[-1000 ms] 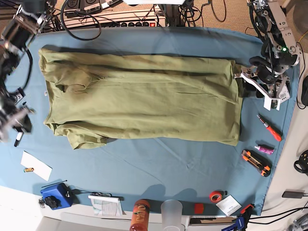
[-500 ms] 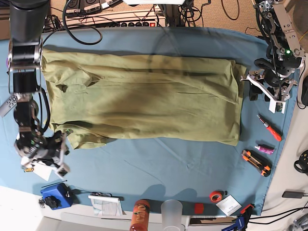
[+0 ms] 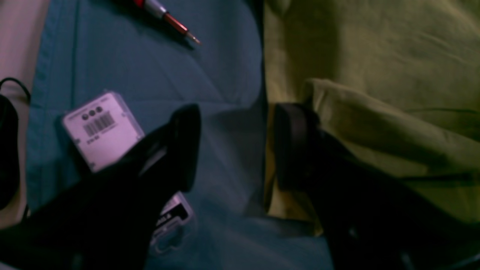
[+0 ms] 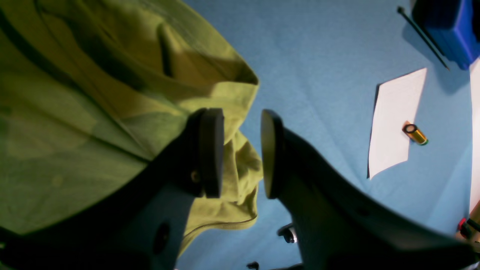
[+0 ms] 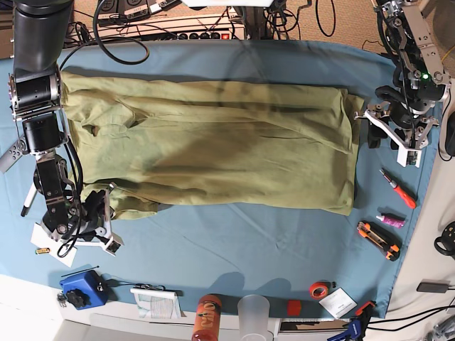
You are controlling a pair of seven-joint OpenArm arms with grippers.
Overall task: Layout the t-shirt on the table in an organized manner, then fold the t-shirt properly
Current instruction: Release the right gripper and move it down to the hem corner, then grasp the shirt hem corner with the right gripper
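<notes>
If the right gripper (image 4: 242, 152), jaws parted above the t-shirt (image 5: 213, 142) sleeve edge, closes shallowly, fabric could slip; the left gripper (image 3: 234, 146) also gapes, empty.

A red-handled screwdriver (image 5: 398, 188), an orange utility knife (image 5: 378, 240) and a roll of red tape (image 5: 319, 289) lie along one side; a white sheet of paper (image 4: 395, 122), small battery (image 4: 414, 134) and blue box (image 5: 82, 288) at the other
</notes>
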